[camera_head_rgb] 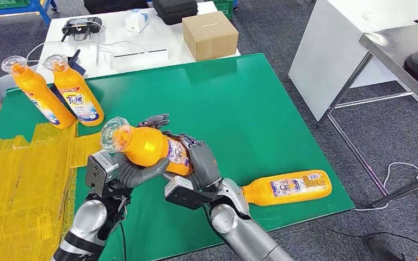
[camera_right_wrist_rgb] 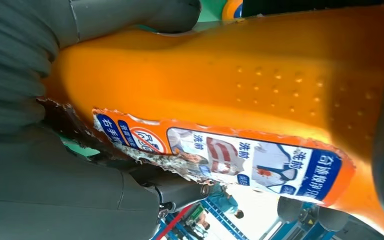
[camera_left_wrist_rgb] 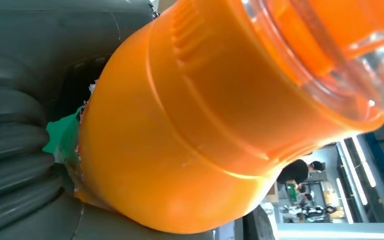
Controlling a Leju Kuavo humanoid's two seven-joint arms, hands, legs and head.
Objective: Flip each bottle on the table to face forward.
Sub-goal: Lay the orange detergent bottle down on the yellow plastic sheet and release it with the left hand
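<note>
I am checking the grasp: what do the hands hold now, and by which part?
Both hold one orange detergent bottle above the green mat. The left hand grips its upper body near the cap; the right hand grips its labelled lower body.

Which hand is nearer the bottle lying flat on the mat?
Right. The right hand, gripping the lifted bottle, sits just beside the lying bottle. The left hand holds the lifted bottle from its far side.
</note>
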